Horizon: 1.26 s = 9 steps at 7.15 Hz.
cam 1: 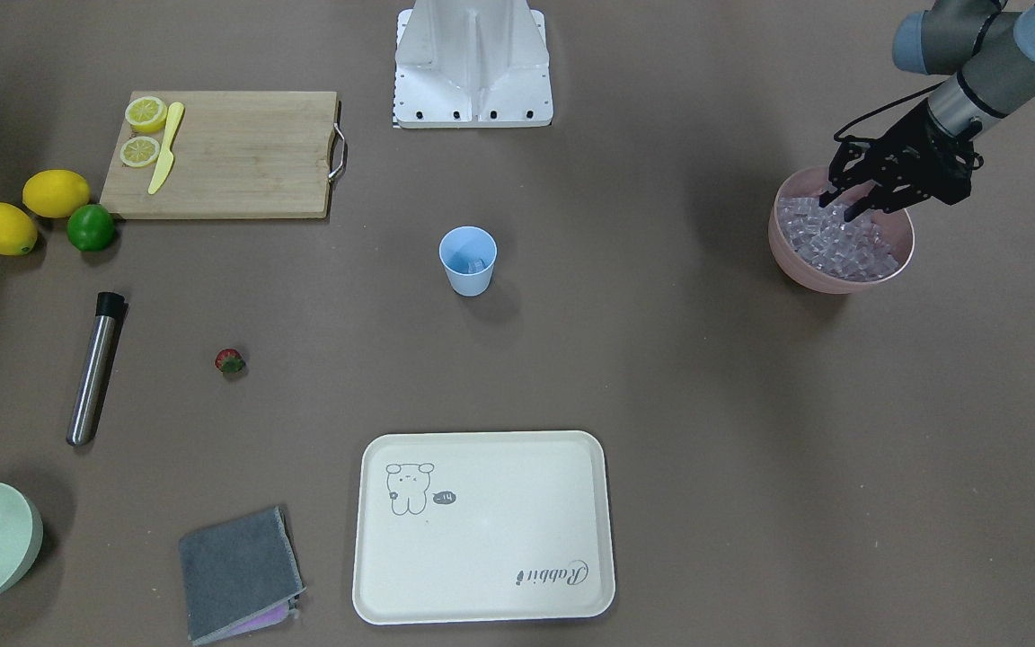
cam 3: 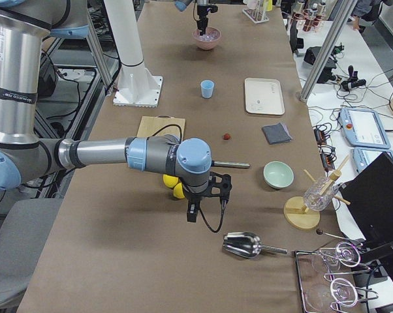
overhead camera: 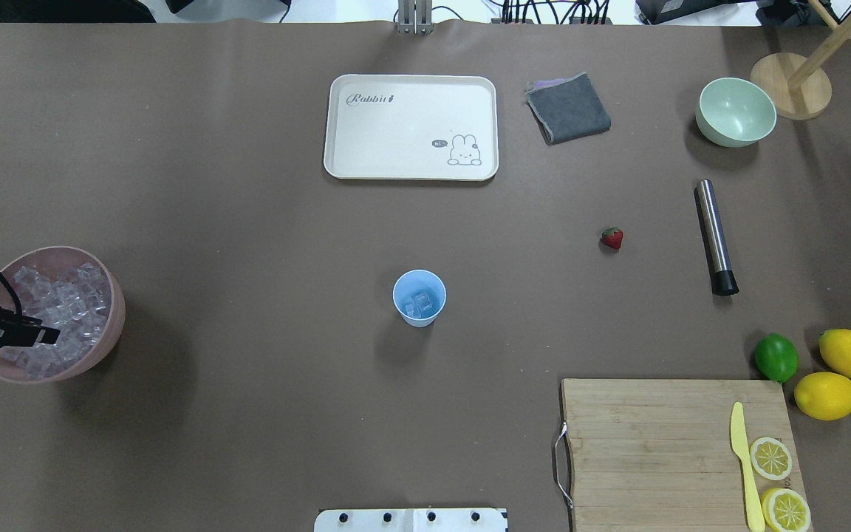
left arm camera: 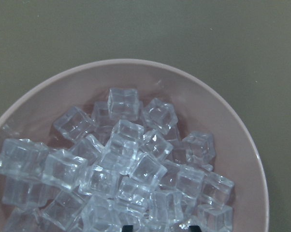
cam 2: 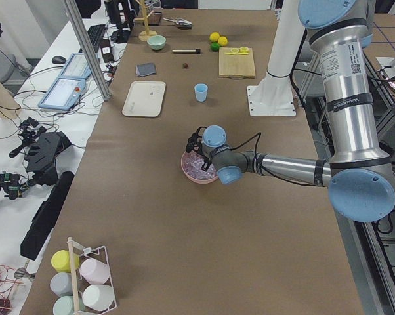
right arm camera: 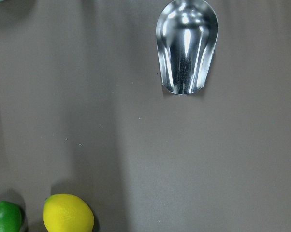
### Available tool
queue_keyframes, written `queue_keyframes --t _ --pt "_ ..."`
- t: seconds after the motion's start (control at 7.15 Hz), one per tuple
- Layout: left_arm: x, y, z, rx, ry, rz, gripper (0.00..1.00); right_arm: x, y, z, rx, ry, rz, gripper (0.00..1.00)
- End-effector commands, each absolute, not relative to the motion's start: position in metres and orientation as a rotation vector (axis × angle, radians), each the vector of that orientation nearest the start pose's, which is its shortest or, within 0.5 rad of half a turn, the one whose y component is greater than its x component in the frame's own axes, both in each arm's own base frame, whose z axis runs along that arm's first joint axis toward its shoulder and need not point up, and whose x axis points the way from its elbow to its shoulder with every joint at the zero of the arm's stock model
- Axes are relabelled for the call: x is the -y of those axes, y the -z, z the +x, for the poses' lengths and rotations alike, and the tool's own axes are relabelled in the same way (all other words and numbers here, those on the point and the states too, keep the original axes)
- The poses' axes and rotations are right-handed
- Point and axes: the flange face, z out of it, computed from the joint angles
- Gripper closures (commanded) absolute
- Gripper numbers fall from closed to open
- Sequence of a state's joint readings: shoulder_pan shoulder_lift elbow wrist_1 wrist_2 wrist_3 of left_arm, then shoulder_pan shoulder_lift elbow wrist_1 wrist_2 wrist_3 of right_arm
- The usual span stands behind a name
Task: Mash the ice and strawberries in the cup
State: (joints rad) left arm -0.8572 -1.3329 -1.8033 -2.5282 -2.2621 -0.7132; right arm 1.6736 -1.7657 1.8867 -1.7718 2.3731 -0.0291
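Observation:
The light blue cup (cam 1: pixel 468 261) (overhead camera: pixel 419 297) stands upright mid-table with a few ice cubes in it. More ice (cam 1: pixel 841 243) (left arm camera: pixel 126 164) fills the pink bowl (cam 1: pixel 805 274) (overhead camera: pixel 111 325) at the table's left end. My left gripper (cam 1: pixel 841 207) hangs over that bowl, open, its fingertips down at the top of the ice pile. The strawberry (cam 1: pixel 230 361) (overhead camera: pixel 612 238) lies alone on the table, right of the cup. My right gripper (cam 3: pixel 207 210) hovers past the lemons, far from the cup; it is open.
A steel muddler (overhead camera: pixel 713 236) lies beyond the strawberry. A cutting board (overhead camera: pixel 677 451) holds lemon halves and a yellow knife, with a lime (overhead camera: pixel 776 357) and two lemons beside it. A cream tray (overhead camera: pixel 411 125), grey cloth (overhead camera: pixel 568 108), green bowl (overhead camera: pixel 736 112) and metal scoop (right arm camera: pixel 186 46) lie around.

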Motion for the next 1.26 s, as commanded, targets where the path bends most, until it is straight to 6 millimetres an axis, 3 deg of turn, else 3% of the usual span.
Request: queue_keyframes --t 0.0,0.56,1.12 --pt "0.359 -0.542 0.219 -1.078 -0.331 0.273 0.50 0.392 -0.610 0.102 0.805 -0.102 -0.024 0.00" --pt "0.359 -0.540 0.219 -1.081 -0.331 0.274 0.76 0.390 -0.611 0.102 0.806 -0.103 -0.027 0.00" --pt "0.357 -0.532 0.219 -1.126 -0.357 0.234 0.86 0.389 -0.608 0.102 0.805 -0.101 -0.021 0.00"
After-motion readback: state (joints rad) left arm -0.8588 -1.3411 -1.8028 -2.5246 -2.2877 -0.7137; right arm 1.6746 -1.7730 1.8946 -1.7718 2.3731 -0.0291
